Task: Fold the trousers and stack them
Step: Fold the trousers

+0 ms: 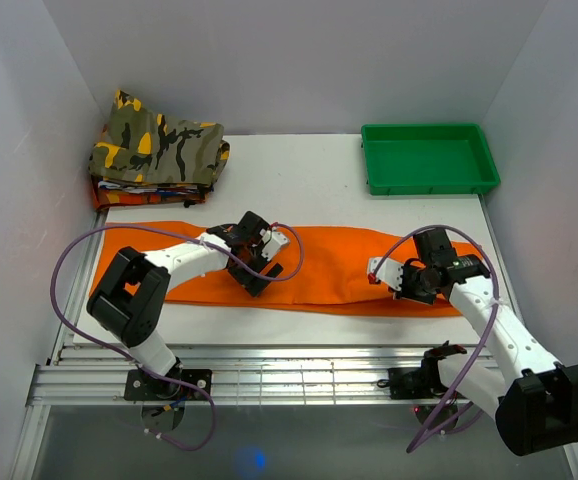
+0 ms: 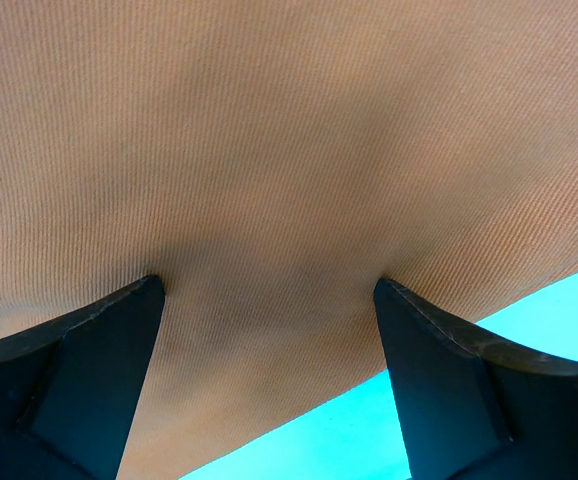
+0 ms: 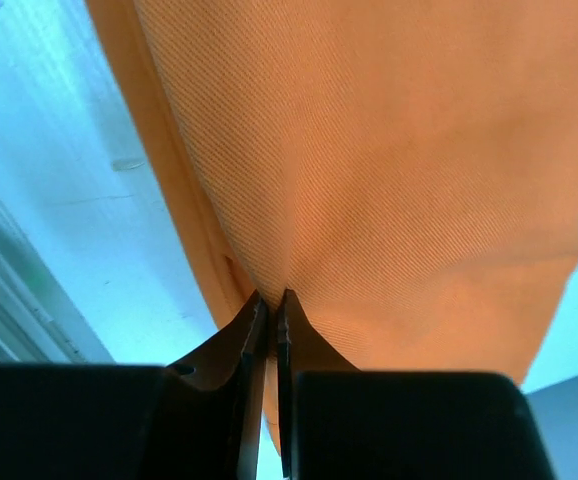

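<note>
One pair of trousers (image 1: 334, 268) beneath splayed left gripper (image 2: 267, 283), pinched by right gripper (image 3: 272, 296)

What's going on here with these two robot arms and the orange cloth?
The orange trousers lie stretched long across the table, ready for folding. The right pincer is shut on the fabric near its right end. The left pincer stands open over the middle, against the cloth, gripping nothing.

Trousers (image 1: 329, 272) of matt, fine-ribbed cloth
</note>
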Controlling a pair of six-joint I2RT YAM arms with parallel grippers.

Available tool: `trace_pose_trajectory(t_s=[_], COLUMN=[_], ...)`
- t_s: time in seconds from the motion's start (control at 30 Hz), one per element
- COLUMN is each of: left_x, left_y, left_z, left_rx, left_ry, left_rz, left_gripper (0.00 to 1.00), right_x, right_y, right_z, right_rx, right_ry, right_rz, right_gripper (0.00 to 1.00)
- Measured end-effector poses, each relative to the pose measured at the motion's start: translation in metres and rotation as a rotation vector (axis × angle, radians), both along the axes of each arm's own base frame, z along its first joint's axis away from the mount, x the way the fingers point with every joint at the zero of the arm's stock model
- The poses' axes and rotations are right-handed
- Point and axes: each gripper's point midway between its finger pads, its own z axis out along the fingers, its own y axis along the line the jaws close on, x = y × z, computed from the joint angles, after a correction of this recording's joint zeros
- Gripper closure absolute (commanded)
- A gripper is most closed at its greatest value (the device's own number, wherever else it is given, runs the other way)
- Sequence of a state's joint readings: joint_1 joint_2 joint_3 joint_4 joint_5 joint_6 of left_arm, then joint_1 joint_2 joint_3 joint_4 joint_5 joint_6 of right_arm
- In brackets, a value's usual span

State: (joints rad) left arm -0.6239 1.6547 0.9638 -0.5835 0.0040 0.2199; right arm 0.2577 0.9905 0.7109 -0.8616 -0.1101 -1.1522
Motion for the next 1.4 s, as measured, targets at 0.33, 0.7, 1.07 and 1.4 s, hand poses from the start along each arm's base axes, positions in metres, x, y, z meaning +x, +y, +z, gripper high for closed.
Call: trace_pose_trajectory(t_s=[0.33,0.7,1.07,1.4], left_x=[0.0,-0.001,0.009,0.012], left_y=[-0.006,-0.007,-0.003,-0.003], left_z=[-0.001,-0.002,-0.001,0.003], left_rx=[-0.032,-0.038,-0.081,-0.124], left_ry=[0.003,0.004,0.032,0.05], left_rz=[0.006,0.006,0.071,0.096], left_gripper=[0.02,0.02,0.02,0.02], right_x=[-0.032,-0.007,-0.014,0.023], right_y=[-0.024,-0.022,-0.025,-0.022], right_z=[-0.053,-0.049,-0.069,-0.027], right_rx=[-0.056,-0.057,-0.08,-0.058], right_ry=[0.105,0.144,0.198,0.139], right_rz=[0.006,-0.016,-0.006,-0.043], right_gripper=[0.92,0.92,0.92,0.37])
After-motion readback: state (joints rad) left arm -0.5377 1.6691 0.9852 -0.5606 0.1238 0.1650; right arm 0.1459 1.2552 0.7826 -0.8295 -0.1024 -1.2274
